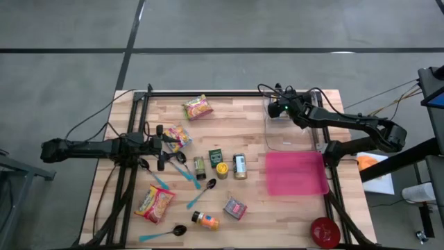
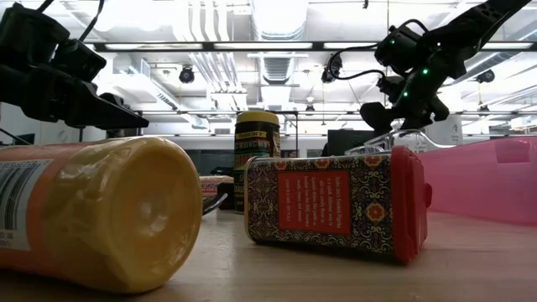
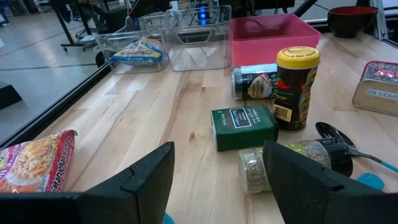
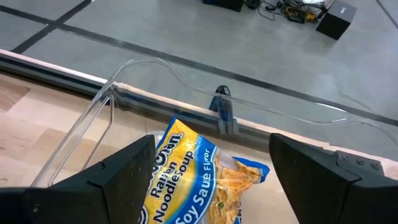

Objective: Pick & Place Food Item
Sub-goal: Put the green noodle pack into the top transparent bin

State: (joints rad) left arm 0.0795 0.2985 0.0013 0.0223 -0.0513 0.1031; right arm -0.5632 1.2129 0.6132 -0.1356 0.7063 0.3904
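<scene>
A yellow-and-blue ramen noodle soup packet point(image 4: 186, 180) lies flat on the floor of the clear plastic bin point(image 1: 270, 135), in its far left corner. My right gripper point(image 4: 211, 149) hangs open just above it, one finger on either side and clear of it. The left wrist view shows the same packet point(image 3: 140, 53) behind the bin's wall point(image 3: 193, 43). My left gripper point(image 1: 163, 147) waits open at the table's left, low over the wood, with nothing between its fingers point(image 3: 149, 171).
A pink bin point(image 1: 297, 173) stands just nearer than the clear one, and a red bowl point(image 1: 324, 231) sits at the near right corner. Mid-table lie ramen packets point(image 1: 197, 107), cans point(image 1: 240, 167), a green box point(image 3: 244, 126), a red box point(image 1: 235, 207), an orange bottle point(image 1: 206, 221) and blue spoons point(image 1: 201, 194).
</scene>
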